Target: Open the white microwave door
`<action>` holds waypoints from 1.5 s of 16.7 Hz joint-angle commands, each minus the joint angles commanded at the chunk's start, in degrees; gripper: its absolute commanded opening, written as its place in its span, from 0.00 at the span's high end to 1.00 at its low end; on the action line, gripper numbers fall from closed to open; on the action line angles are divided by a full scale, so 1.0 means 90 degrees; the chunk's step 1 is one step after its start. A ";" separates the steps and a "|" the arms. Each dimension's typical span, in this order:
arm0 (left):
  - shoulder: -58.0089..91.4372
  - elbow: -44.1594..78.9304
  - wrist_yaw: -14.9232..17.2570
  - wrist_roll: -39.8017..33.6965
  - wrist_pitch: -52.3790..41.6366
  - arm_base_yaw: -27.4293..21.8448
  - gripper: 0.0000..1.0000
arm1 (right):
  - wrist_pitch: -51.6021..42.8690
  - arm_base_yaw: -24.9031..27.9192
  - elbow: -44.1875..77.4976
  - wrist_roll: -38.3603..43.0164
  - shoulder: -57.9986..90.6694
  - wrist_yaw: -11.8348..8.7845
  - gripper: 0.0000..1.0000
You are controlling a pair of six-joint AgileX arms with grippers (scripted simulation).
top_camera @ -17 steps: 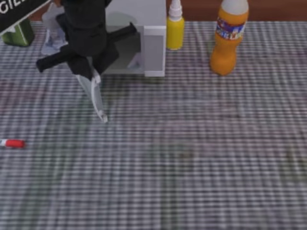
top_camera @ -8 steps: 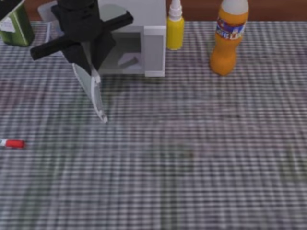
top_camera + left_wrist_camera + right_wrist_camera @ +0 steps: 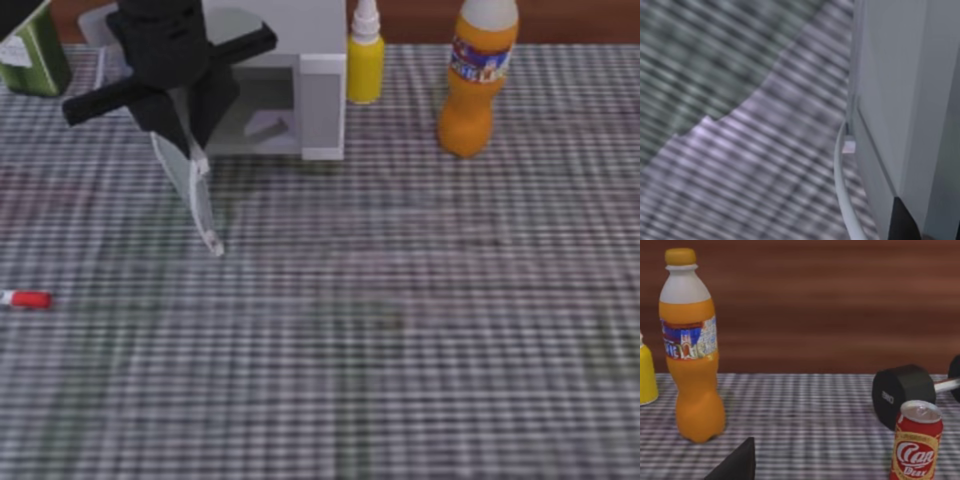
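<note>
The white microwave [image 3: 322, 60] stands at the table's back, left of centre, its cavity showing. The microwave door [image 3: 197, 200] is swung out toward the front and stands nearly edge-on to the box. My left gripper [image 3: 180, 128] hangs over the door's back end, shut on the panel. In the left wrist view the door [image 3: 890, 100] fills the side, its curved white handle [image 3: 841, 185] runs along it, and one dark fingertip [image 3: 902, 222] lies against it. Of my right gripper only one dark fingertip [image 3: 740, 462] shows; that arm is outside the top view.
A yellow bottle [image 3: 365, 55] stands right beside the microwave, and an orange drink bottle [image 3: 477, 75] further right. A green box [image 3: 35, 60] sits at the back left, a red-and-white marker [image 3: 27, 298] at the left edge. A black dumbbell [image 3: 902, 392] and a red can [image 3: 916, 445] appear in the right wrist view.
Since one second ago my left arm has shifted toward the back, uncovering more of the open door. Nothing has moved in the last half second.
</note>
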 joint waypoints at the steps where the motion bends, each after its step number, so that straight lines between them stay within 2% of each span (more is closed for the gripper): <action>1: -0.0028 -0.0121 0.0002 0.0000 0.0091 0.0010 1.00 | 0.0000 0.0000 0.0000 0.0000 0.0000 0.0000 0.00; 6: -0.0140 -0.0638 0.0001 0.0016 0.0495 0.0026 1.00 | 0.0000 0.0000 0.0000 0.0000 0.0000 0.0000 0.00; 25: -0.0140 -0.0638 0.0001 0.0016 0.0495 0.0026 1.00 | 0.0000 0.0000 0.0000 0.0000 0.0000 0.0000 0.00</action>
